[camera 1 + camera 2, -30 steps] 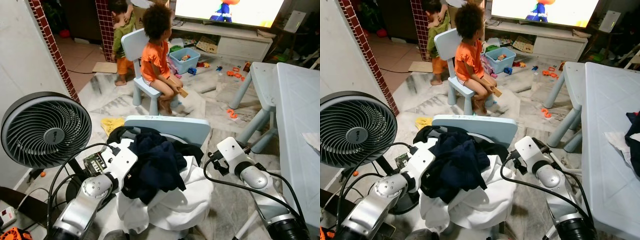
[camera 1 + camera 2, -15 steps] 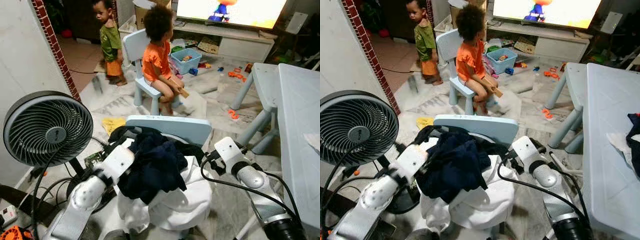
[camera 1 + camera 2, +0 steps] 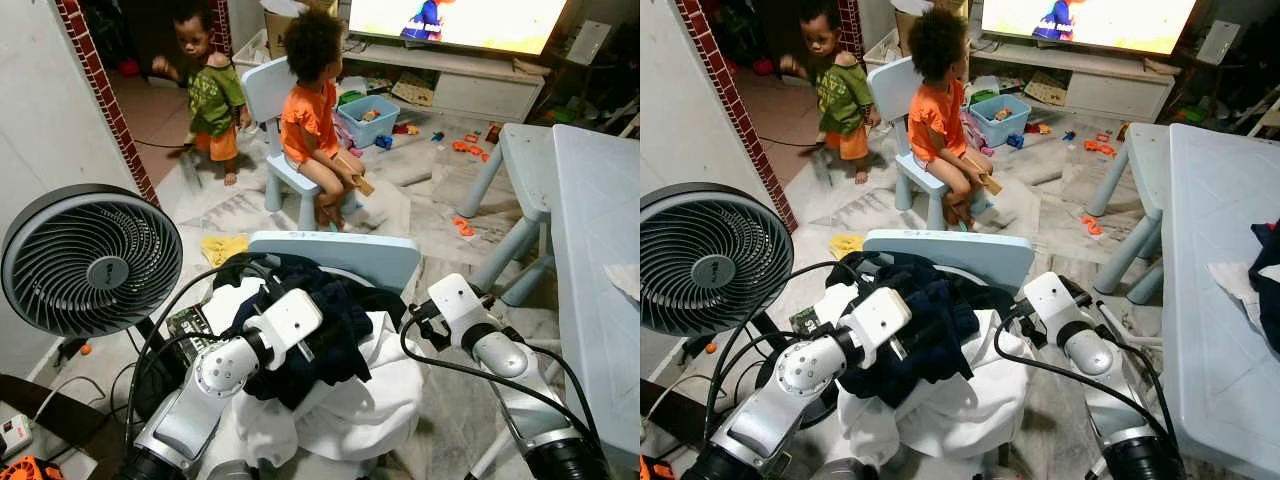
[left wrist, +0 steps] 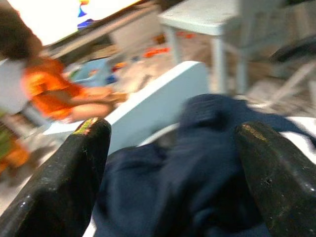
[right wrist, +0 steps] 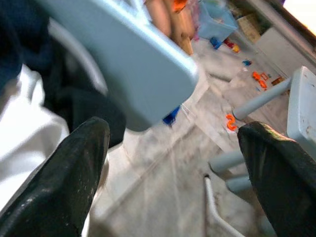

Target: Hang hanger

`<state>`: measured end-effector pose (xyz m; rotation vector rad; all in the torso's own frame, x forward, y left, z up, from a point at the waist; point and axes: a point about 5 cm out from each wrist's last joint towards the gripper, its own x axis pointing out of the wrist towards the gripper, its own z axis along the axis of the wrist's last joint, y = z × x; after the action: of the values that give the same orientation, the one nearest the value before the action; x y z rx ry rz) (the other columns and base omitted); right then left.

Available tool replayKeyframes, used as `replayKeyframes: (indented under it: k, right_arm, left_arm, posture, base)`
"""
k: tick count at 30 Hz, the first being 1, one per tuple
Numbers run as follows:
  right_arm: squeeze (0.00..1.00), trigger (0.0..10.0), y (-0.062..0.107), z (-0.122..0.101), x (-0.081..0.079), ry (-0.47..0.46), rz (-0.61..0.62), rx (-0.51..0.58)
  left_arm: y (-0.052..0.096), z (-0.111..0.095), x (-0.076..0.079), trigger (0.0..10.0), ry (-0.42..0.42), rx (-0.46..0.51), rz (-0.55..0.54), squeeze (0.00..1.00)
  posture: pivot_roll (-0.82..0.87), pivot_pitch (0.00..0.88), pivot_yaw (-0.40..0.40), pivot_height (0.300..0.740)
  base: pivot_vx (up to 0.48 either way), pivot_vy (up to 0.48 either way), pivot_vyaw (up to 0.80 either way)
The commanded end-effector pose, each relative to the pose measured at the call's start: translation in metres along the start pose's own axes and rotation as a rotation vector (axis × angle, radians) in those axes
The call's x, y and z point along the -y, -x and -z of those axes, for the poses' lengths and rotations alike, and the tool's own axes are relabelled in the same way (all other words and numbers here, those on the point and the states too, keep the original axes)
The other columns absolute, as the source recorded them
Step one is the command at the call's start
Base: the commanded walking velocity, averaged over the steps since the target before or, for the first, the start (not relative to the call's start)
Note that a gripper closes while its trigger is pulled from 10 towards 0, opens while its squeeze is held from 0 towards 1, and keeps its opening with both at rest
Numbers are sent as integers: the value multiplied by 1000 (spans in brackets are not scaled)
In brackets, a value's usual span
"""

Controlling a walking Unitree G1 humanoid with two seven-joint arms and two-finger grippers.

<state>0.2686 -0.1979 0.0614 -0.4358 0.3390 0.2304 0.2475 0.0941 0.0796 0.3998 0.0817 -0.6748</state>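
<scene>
Hanger is not made out among the heaped laundry at lower centre, where a dark navy garment [image 3: 330, 320] lies over white cloth [image 3: 340, 410] on a pale blue chair [image 3: 335, 258]; whether it is buried beneath cannot be told. The left gripper [image 4: 173, 173] is held spread wide just above the navy garment, its fingers [image 4: 69, 182] blurred and gripping nothing. The right gripper [image 5: 173, 173] is likewise spread, poised beside the chair's backrest edge with bare floor between its fingers. A black fan [image 3: 90, 262] is cut off by the frame's left edge. In the upper centre, a child in orange [image 3: 315, 105] is seated on a small chair, back turned, while a child in green [image 3: 210, 95] stands at upper left, partly blurred. A light table [image 3: 600, 240] is cropped at right.
</scene>
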Motion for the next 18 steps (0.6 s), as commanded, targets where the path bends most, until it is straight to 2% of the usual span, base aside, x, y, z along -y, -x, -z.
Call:
replayKeyframes:
  k: [1, 3, 5, 8, 11, 18]
  right_arm:
    - [0, 10000, 3, -13, 6, -58, 45, 89]
    - [0, 10000, 4, -16, 5, -82, 47, 111]
    - [0, 10000, 7, -21, 2, -139, 58, 163]
    - [0, 10000, 8, -22, -1, -139, 59, 171]
    - [0, 10000, 8, -22, -3, -149, 57, 172]
    - [0, 10000, 7, -23, -1, -160, 64, 183]
  left_arm:
    - [7, 4, -7, 10000, 34, -11, -77, 0]
    - [10, 6, -8, 10000, 60, -11, -103, 0]
    - [19, 10, -11, 10000, 96, -11, -173, 0]
    - [23, 12, -10, 10000, 117, -19, -195, 0]
    - [23, 13, -9, 10000, 121, -29, -210, 0]
    - [20, 9, -12, 10000, 129, -18, -221, 0]
  posture:
    - [-5, 0, -24, 740]
    - [-5, 0, -24, 740]
    - [0, 0, -23, 740]
    - [4, 0, -22, 740]
    - [6, 0, -20, 740]
    - [5, 0, -16, 740]
  base:
    - [0, 0, 0]
    - [0, 0, 0]
    - [0, 0, 0]
    - [0, 0, 0]
    - [0, 0, 0]
    - [-269, 0, 0]
